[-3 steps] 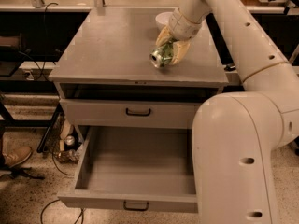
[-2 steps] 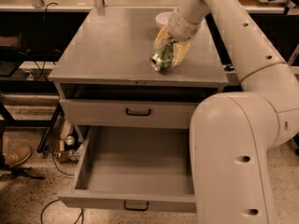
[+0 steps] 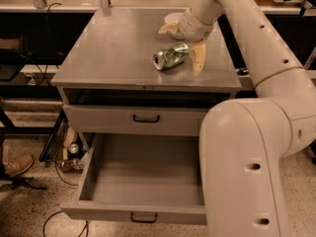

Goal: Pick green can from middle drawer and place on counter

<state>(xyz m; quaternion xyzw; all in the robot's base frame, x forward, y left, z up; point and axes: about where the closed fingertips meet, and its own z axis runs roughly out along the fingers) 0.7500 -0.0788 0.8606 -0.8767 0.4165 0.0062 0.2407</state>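
Note:
The green can (image 3: pixel 170 56) lies on its side on the counter (image 3: pixel 113 48), towards the right front, silver rim facing left. My gripper (image 3: pixel 179 49) is open just above and behind the can. One finger (image 3: pixel 199 59) stands right of the can, and the other finger (image 3: pixel 167 29) is behind it. Neither finger grips the can. The middle drawer (image 3: pixel 143 179) is pulled out below and holds nothing.
A white bowl (image 3: pixel 172 18) sits on the counter behind the gripper, partly hidden. The drawer above (image 3: pixel 146 118) is shut. My large arm (image 3: pixel 247 147) covers the cabinet's right side. Cables and a shoe (image 3: pixel 17 166) lie on the floor at left.
The gripper was shut on the can just above the counter. It has now opened and let go, and the can lies on the counter, slightly left of where it was held.

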